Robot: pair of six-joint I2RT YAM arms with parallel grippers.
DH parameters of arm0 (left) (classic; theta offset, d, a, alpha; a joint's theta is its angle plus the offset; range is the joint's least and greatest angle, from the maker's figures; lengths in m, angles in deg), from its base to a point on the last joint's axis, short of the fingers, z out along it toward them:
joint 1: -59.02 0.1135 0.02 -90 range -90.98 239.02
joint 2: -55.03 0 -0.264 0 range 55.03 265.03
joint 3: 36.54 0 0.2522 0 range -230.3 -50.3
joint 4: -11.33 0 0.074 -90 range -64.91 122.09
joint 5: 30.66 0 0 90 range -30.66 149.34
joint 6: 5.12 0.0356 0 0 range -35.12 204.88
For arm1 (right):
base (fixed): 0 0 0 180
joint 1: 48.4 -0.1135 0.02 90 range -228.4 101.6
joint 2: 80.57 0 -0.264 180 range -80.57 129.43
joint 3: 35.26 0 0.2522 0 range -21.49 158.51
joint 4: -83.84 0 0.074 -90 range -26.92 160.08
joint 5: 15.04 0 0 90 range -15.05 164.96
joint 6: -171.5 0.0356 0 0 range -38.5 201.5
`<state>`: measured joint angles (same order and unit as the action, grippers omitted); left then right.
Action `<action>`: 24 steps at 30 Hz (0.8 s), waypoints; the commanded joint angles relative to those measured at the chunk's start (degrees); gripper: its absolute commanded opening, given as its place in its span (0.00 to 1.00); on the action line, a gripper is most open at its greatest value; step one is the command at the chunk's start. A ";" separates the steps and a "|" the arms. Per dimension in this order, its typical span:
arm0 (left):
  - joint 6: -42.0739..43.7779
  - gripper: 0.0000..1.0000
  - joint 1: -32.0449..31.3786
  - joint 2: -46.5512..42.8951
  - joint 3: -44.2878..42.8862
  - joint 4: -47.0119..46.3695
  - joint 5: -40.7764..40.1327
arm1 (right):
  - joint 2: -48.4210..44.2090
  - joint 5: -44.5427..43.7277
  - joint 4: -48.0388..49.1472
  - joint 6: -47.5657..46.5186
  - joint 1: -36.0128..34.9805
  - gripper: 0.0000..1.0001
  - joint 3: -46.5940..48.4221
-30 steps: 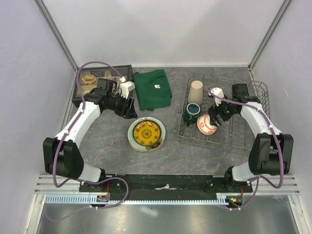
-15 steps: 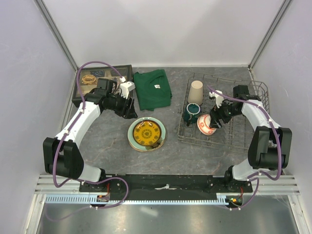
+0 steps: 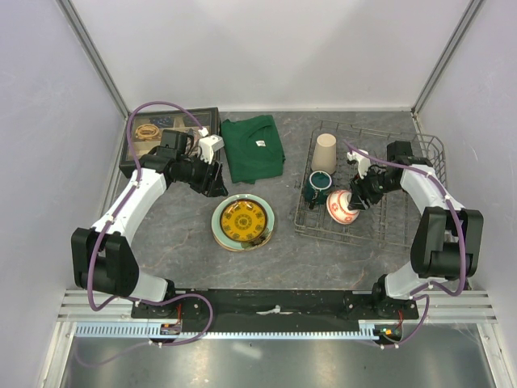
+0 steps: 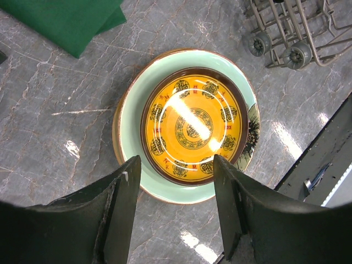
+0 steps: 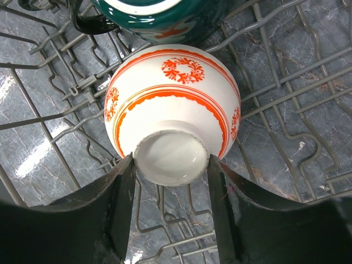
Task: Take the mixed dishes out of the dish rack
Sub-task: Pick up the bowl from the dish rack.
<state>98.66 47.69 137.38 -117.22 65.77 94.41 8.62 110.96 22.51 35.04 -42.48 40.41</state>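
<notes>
Closest to the arm bases, on the grey marbled table (image 3: 178,242), sits a stack of three round dishes: a small yellow patterned plate (image 4: 192,129) on a pale green floral plate (image 4: 129,124), with the rim of a cream plate (image 4: 115,132) showing underneath. The stack lies outside the rack, well to its left. The left gripper (image 4: 176,162) hangs above it with its jaws standing apart and nothing between them

To the right is the large rectangular grey metal wire dish rack (image 3: 396,225). On its grid floor, near the front, the red-and-white patterned bowl (image 5: 173,99) lies tipped over with its foot ring towards the right wrist. The right gripper (image 5: 170,165) has its two fingers (image 5: 118,192) set against either side of that foot ring, part closed, gripping the bowl while it rests on the wires

Just beyond the bowl stands the dark green handled mug (image 3: 317,187), also in the rack. Farther back, near the rack's far left corner, is the beige tumbler (image 3: 325,152)

At the back of the table lie a folded green cloth (image 3: 253,147) and, at far left, a black compartmented tray (image 3: 153,133)
</notes>
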 commanded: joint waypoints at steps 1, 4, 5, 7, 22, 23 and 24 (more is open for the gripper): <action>2.22 0.62 0.08 -0.52 -0.06 0.18 1.23 | 0.90 2.93 -0.50 -1.35 0.06 0.54 1.90; 2.13 0.62 0.08 -0.52 -0.15 0.27 1.23 | 0.46 2.84 -0.50 -1.36 0.06 0.49 1.72; 2.04 0.62 0.08 -0.52 -0.15 0.27 1.23 | 0.37 2.75 -0.50 -1.36 0.06 0.46 1.81; 1.86 0.62 0.08 -0.43 -0.23 0.18 1.40 | 0.02 2.40 -0.59 -1.36 0.06 0.43 1.90; 1.78 0.62 0.08 -0.08 -1.46 0.18 1.67 | -3.93 -0.06 -6.30 -2.50 0.06 0.24 5.76; 1.69 0.62 0.08 0.01 -1.64 0.18 1.76 | -4.19 0.02 -6.57 -2.50 0.06 0.23 6.03; 1.69 0.62 0.08 0.01 -1.73 0.18 1.76 | -4.98 0.11 -6.92 -2.50 0.06 0.23 6.20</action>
<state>98.69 47.69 137.44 -117.22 65.77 94.43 7.70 109.15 17.85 34.06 -42.44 42.93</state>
